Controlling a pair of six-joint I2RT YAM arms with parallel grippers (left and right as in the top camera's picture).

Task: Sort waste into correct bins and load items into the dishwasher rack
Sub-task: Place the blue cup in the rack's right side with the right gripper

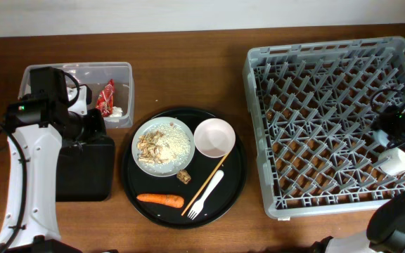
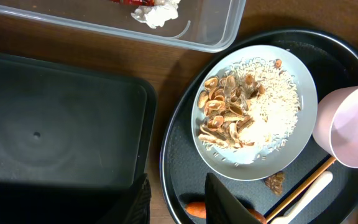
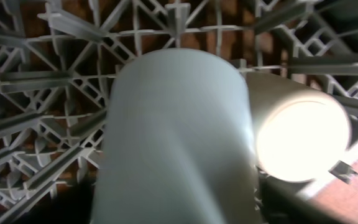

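Observation:
The white plate (image 1: 162,146) of rice and scraps, the cream-pink bowl (image 1: 214,137), carrot (image 1: 160,199), brown lump (image 1: 183,176), fork (image 1: 206,195) and chopstick (image 1: 204,184) lie on the round black tray (image 1: 131,184). The clear tub (image 1: 121,70) holds the red wrapper (image 1: 106,96) and tissue (image 1: 117,111). My left gripper (image 2: 178,205) hangs open and empty between the black rectangular tray (image 2: 55,124) and the plate (image 2: 253,112). My right gripper (image 3: 173,199) is low in the grey rack (image 1: 329,112). A blurred pale bluish cup (image 3: 176,137) fills the space between its jaws. A white cup (image 3: 297,134) lies beside it.
The rack's upright pegs (image 3: 55,81) surround the two cups. The right arm (image 1: 403,119) reaches in over the rack's right wall. The left arm (image 1: 30,140) covers the tub's left end. A strip of bare wood (image 2: 157,143) separates the black rectangular tray from the round tray.

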